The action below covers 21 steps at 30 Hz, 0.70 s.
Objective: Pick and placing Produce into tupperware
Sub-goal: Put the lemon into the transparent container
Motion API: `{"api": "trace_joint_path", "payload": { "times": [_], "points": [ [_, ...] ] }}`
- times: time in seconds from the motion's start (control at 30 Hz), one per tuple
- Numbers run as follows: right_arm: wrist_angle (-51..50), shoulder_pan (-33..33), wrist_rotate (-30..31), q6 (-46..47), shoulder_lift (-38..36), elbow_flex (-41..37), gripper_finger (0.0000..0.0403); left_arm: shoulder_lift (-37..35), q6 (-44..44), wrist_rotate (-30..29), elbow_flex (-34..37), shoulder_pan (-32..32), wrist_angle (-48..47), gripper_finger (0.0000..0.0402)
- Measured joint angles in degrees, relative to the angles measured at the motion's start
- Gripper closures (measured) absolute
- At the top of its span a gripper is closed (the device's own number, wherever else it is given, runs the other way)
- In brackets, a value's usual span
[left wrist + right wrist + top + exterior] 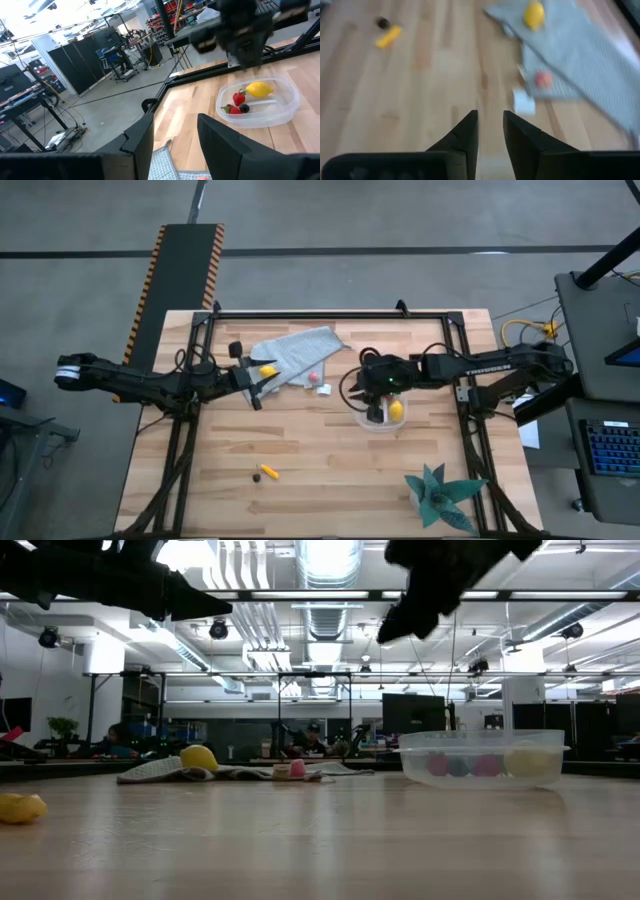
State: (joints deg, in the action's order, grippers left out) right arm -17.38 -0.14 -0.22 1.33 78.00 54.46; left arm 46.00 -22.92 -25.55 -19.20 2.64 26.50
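Observation:
The clear tupperware point(383, 421) point(290, 107) stands right of the table's middle. In it lie a lemon point(260, 89), two strawberries point(239, 97) and a dark berry point(244, 107). My right gripper point(368, 390) point(490, 115) hangs above its left rim, slanting down, open by a narrow gap with nothing between the fingers. My left gripper point(258, 392) point(175, 120) waits level beside the grey-blue cloth point(300, 350), open and holding nothing. A second lemon point(266, 370) point(534, 14) lies on the cloth, and a strawberry point(544, 79) lies at its edge. An orange stick point(269, 472) and a dark brown bit point(257, 476) lie near the front.
A small white block point(324, 388) point(523, 102) lies by the cloth's near right corner. A teal spiky plant point(440, 495) stands at the front right corner. A black frame point(330, 315) runs along the table's far edge and down both sides.

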Motion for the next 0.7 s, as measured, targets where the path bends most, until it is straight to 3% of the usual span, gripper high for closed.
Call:
{"api": "trace_joint_path", "payload": {
  "times": [0.3,0.6,0.7],
  "points": [
    [0.3,6.3,0.0,-6.5,-2.3,4.7,0.0335,0.0,0.0,0.0,0.0,0.0,0.0,0.0265],
    [9.2,8.4,1.6,-7.3,-22.0,-10.5,0.0335,0.0,0.2,0.0,0.0,0.0,-2.3,0.0265],
    [17.0,8.4,-4.1,-8.6,-28.9,-18.5,0.0335,0.0,0.2,0.0,0.0,0.0,-2.1,0.0265]
  ]
}}
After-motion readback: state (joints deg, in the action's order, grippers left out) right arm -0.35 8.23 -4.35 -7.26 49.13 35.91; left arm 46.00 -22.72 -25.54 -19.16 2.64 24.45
